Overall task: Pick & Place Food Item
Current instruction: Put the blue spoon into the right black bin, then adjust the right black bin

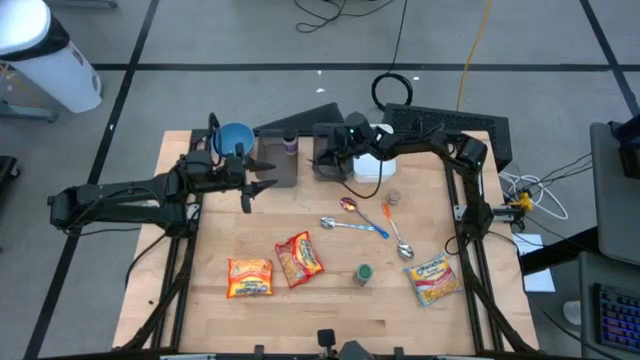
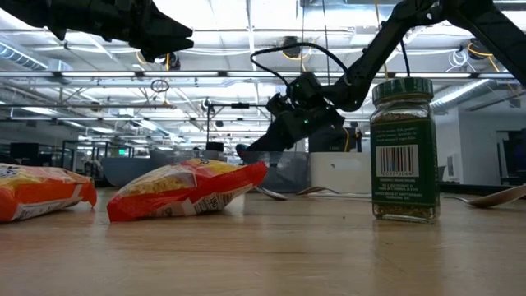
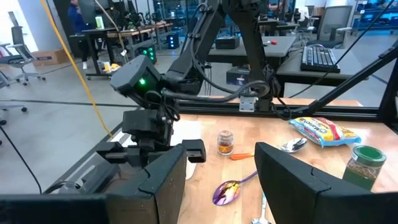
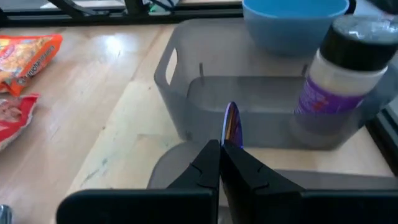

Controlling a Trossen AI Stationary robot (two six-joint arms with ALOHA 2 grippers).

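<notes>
- Right gripper [image 4: 221,163] sits at the table's far edge over the gray bins [image 4: 249,106], fingers pinched together on a thin purple-blue piece [image 4: 231,124] I can't identify.
- Left gripper [image 1: 250,185] hangs beside the blue bowl [image 1: 234,137], fingers spread and holding nothing.
- Food items lie near the front: 2 orange-red packets [image 1: 299,258] side by side, a yellow packet [image 1: 433,279] well apart, and a green-lidded jar [image 1: 362,273] between them.
- My worry: with such a thin edge pinched, the piece could slip or twist on any quick move.
- Releasing off-centre might catch the bin wall or bump the purple-labelled bottle [image 4: 345,68] just beside it.
</notes>
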